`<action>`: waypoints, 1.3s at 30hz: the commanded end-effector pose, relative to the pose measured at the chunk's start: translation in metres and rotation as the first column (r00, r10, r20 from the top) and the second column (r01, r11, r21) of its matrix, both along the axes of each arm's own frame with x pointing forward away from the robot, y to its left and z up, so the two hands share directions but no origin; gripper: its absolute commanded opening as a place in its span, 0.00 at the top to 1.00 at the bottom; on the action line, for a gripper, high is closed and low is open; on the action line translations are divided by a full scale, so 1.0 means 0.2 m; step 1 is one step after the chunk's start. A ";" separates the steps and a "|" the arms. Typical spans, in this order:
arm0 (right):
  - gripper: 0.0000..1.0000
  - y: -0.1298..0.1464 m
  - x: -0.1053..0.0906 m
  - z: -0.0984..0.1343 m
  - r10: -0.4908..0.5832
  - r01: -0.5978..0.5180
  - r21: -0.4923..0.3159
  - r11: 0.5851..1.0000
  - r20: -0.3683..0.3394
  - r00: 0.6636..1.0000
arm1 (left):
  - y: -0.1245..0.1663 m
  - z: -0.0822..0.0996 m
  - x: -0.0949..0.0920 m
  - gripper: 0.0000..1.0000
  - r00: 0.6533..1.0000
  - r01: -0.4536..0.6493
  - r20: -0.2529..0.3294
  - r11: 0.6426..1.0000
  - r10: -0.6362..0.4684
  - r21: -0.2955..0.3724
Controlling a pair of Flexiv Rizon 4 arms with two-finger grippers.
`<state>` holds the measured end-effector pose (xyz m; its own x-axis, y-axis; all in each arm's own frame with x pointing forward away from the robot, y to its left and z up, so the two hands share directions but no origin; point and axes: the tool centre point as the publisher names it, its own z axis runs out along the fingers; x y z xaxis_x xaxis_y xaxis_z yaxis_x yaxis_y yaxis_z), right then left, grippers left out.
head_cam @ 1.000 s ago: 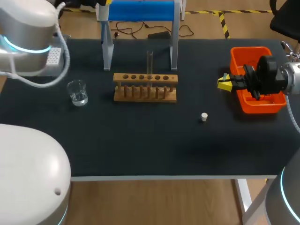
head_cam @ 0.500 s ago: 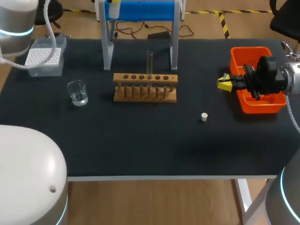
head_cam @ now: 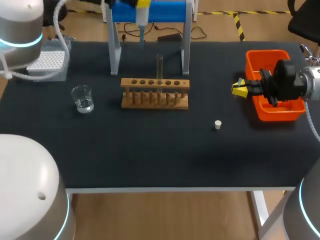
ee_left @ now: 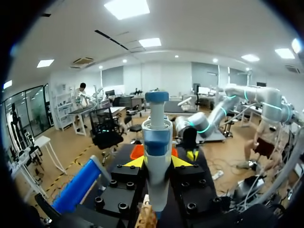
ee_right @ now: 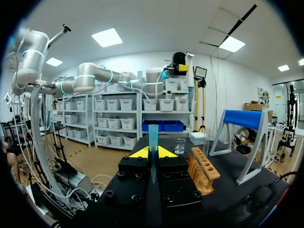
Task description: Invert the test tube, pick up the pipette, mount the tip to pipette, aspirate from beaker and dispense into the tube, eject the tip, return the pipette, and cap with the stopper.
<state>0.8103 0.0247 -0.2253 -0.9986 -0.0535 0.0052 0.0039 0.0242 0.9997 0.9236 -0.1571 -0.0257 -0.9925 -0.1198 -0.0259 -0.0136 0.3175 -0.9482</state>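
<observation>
Table [head_cam: 150, 150]: flat top under a matte black mat.
Stopper [head_cam: 217, 124]: small white plug, short and round. It lies alone on the mat toward the front right, well apart from both grippers.
Beaker [head_cam: 82, 98]: small clear glass cup, upright on the left side, with a little liquid at the bottom.
Rack [head_cam: 155, 93]: pale wooden block at mid-table, with a row of round holes on top and pegs along the front.
Test tube [head_cam: 160, 64]: slim clear glass, upright in a hole of the rack.
Right gripper [head_cam: 241, 88]: black body with yellow tips drawn close together, just beside the bin's left wall. In the wrist view a thin blue-green tube [ee_right: 153, 135] shows in the seam between the tips.
Bin [head_cam: 272, 114]: glossy orange plastic, rectangular, at the right edge.
Tip box [head_cam: 50, 62]: pale box with a white perforated top at the far left, partly behind the left arm [head_cam: 20, 30].
Stand [head_cam: 162, 10]: blue round bar on two grey legs at the far edge.
Pipette [head_cam: 142, 17]: white barrel with a blue band and a blue cap. It hangs shaft down in front of the blue bar, between the legs.
Left gripper [ee_left: 159, 163]: yellow fingers [ee_left: 134, 163] spread to the barrel's width, pinching the pipette from both sides.
Change: the pipette and the left gripper have travelled from the stand's left leg toward its middle. The left arm covers more of the tip box than half a second ago. The right gripper, stopper, beaker and rack are unmoved.
</observation>
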 end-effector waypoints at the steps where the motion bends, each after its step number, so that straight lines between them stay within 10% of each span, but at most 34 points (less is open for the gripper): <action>1: 1.00 0.00 0.00 0.00 -0.001 0.001 0.000 1.000 0.000 1.000 | -0.04 -0.02 -0.09 1.00 0.999 -0.032 0.009 0.999 0.032 -0.010; 22: 1.00 0.00 0.00 0.00 -0.001 0.001 0.000 1.000 0.000 1.000 | -0.10 0.02 -0.23 1.00 0.999 -0.001 0.036 0.996 0.004 -0.093; 39: 1.00 0.00 0.00 0.00 -0.001 0.001 0.000 1.000 0.000 1.000 | -0.15 0.07 -0.20 1.00 0.991 0.068 -0.107 0.993 -0.079 -0.100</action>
<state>0.8103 0.0247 -0.2253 -0.9986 -0.0535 0.0052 0.0039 0.0242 0.9997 0.8740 -0.1841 -0.0125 -0.9945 -0.0599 0.0865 -0.0977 0.2221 -0.9701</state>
